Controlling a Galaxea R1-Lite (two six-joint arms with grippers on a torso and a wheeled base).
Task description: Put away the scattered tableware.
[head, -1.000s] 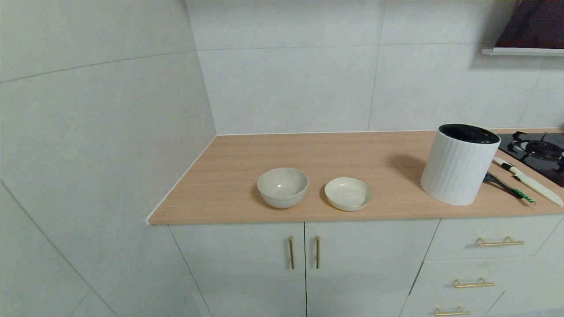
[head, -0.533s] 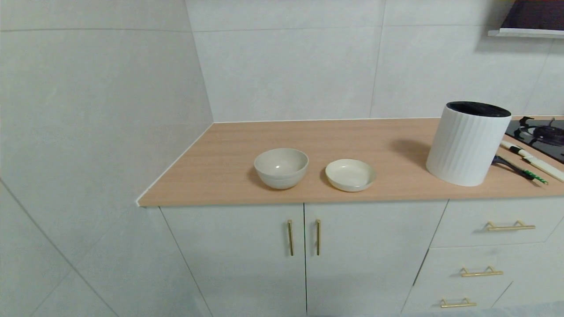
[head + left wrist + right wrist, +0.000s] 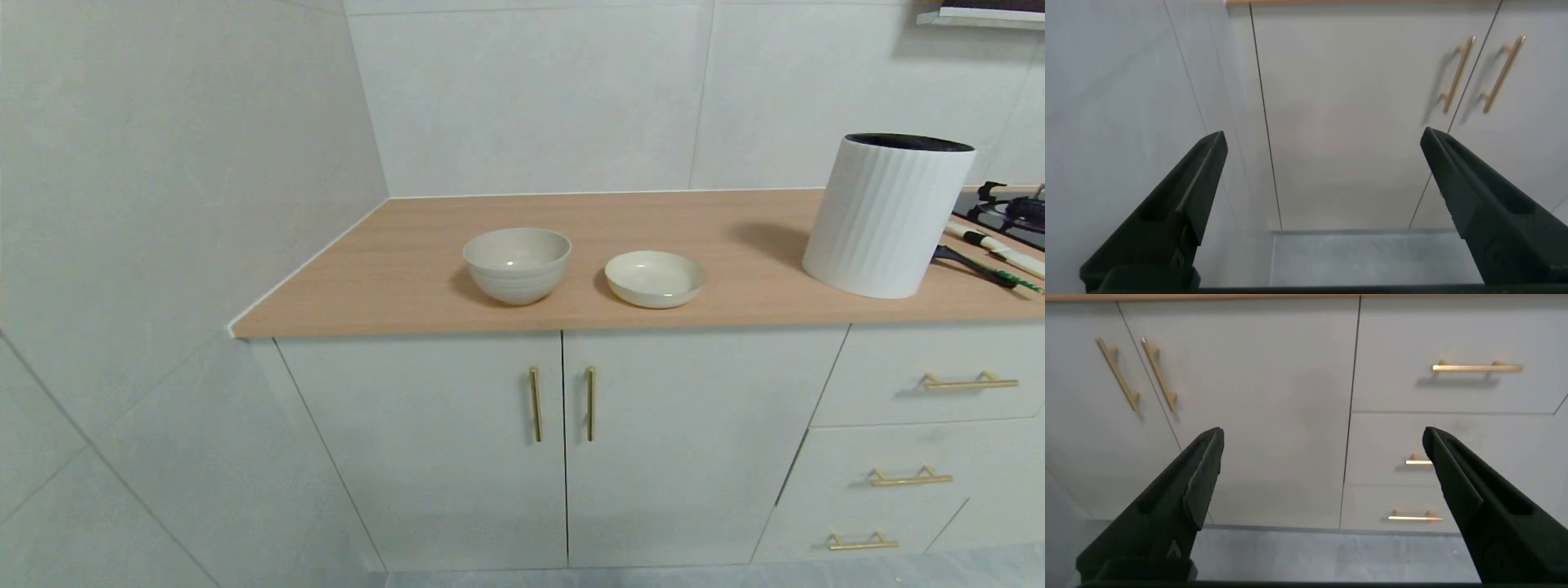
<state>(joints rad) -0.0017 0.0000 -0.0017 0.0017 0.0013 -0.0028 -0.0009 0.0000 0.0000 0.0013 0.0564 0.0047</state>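
the left gripper [image 3: 1323, 139] and right gripper [image 3: 1323, 437] were spread wide, empty. the bowl [image 3: 517, 263] and shallow dish [image 3: 655, 278] sat just apart near the front edge of the counter [image 3: 384, 278].

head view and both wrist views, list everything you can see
bowl: one, grey-beige, on countertop, left of dish
shallow dish: one, cream, mid countertop
ribbed container: one, white, dark top, right on countertop
utensils: two, one black and green, one white, right of container
hob: one, black, far right
countertop: one, wood
cabinet doors: two, white, gold handles, below countertop
drawers: three, white, gold handles, lower right
left gripper: open, facing doors
right gripper: open, facing drawers
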